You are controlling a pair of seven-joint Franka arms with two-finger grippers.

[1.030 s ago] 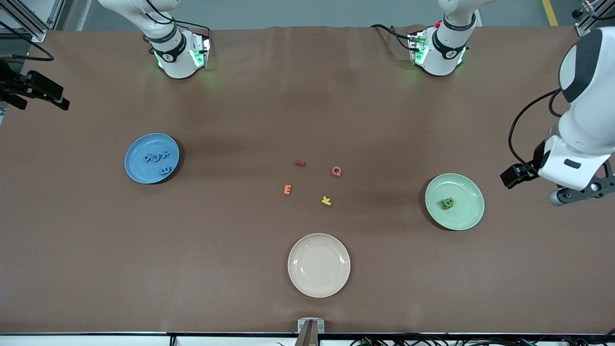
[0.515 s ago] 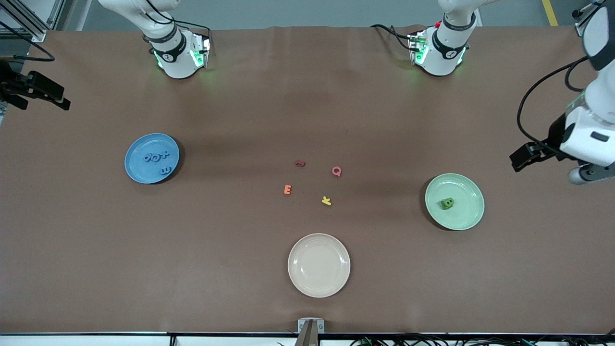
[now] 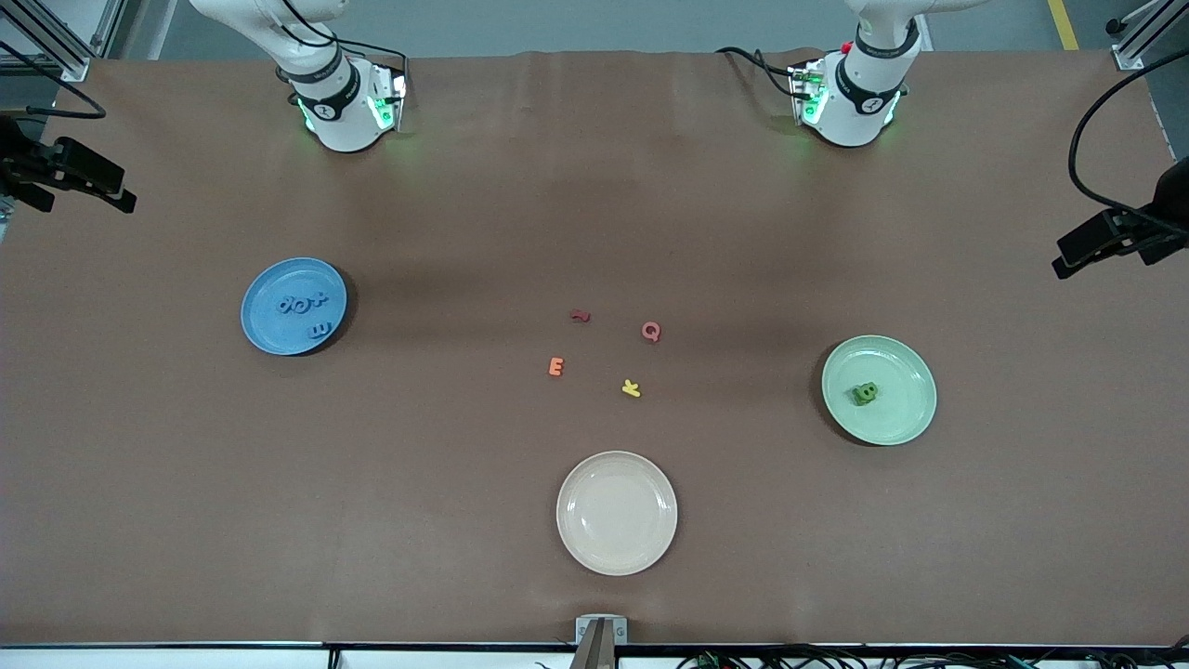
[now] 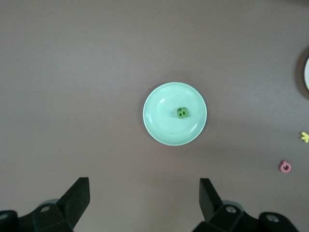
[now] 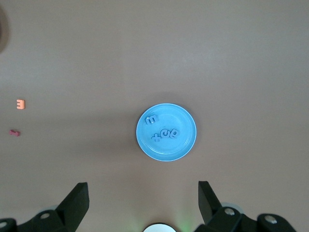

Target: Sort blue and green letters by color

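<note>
Several mid-blue letters (image 3: 304, 309) lie on the round blue plate (image 3: 267, 327) toward the right arm's end of the table; they also show in the right wrist view (image 5: 165, 133). A single olive-green letter sits on the pale-green plate (image 3: 899, 411) toward the left arm's end, also in the left wrist view (image 4: 182, 112). My left gripper (image 4: 145, 194) is open and empty, high above the table beside the pale-green plate (image 4: 164, 126). My right gripper (image 5: 143, 195) is open and empty, high above the table beside the blue plate (image 5: 186, 145).
A cream plate (image 3: 617, 512) stands near the front edge at mid-table. Between the plates lie a red letter (image 3: 580, 316), a pink Q (image 3: 651, 331), an orange E (image 3: 555, 366) and a yellow K (image 3: 632, 388).
My left arm has risen and drawn back from beside the pale-green plate toward the table's end, mostly out of the front view. The right arm waits unmoved.
</note>
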